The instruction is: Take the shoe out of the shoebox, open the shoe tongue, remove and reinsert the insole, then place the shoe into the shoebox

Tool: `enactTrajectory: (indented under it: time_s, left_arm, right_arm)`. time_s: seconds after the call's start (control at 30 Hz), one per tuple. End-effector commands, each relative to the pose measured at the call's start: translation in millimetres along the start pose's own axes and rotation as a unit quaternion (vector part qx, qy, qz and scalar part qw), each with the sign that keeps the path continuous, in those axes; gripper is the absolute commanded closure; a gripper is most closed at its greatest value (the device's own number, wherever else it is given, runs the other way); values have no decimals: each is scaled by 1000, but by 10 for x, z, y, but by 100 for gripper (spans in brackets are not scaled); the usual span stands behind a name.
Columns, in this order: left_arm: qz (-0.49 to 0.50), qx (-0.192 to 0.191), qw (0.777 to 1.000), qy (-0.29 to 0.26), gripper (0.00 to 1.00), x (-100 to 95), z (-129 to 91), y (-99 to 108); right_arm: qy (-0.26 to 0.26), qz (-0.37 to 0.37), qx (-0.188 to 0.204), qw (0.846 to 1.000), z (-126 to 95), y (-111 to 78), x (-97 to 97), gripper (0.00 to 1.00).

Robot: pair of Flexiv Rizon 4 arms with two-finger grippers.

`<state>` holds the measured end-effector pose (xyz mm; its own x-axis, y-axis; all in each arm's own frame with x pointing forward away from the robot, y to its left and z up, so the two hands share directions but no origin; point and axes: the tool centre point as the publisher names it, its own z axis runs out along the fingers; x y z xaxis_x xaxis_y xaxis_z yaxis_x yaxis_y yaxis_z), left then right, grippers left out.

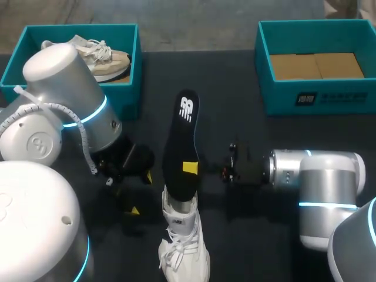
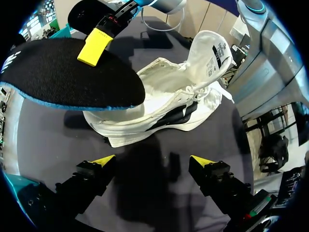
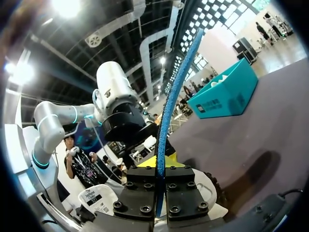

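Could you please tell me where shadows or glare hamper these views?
Head view: the black insole barely separates from the dark table. Left wrist view: the insole shades the table beside the shoe; another shadow lies between the open left gripper fingers. Right wrist view: glare beyond the table, yet the right gripper, shut on the insole, reads clearly.

Work surface: one flat table with a matte black top (image 1: 235, 117), uniform in tone across its bare areas. In the head view its far edge runs straight across. Light is diffuse. In the left wrist view a broad, soft-edged shadow (image 2: 145, 188) lies on the top, darker than the bare surface beside it. In the right wrist view the top carries a second soft, elongated shadow. Surface finish is dull, with a faint sheen.
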<state>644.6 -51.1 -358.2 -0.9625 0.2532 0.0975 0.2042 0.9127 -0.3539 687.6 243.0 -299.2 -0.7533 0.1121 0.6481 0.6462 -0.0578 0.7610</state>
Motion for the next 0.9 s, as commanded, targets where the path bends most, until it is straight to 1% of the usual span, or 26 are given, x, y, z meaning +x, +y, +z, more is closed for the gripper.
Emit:
enactTrajectory:
  time_s: [0.03, 0.1, 0.43, 0.63, 0.9]
  left_arm:
    - [0, 0, 1000, -1, 0, 2, 13, 1]
    - [0, 0, 1000, -1, 0, 2, 13, 1]
    - [0, 0, 1000, -1, 0, 2, 13, 1]
    - [0, 0, 1000, -1, 0, 2, 13, 1]
    - [0, 0, 1000, -1, 0, 2, 13, 1]
  right_arm:
    - [12, 2, 14, 1000, 8, 0, -49, 100]
    - [12, 3, 20, 1000, 17, -16, -56, 100]
    - [20, -3, 21, 1000, -6, -117, -49, 100]
    - [25, -9, 21, 999, -6, -157, -27, 100]
    - [31, -18, 31, 999, 20, -199, -20, 100]
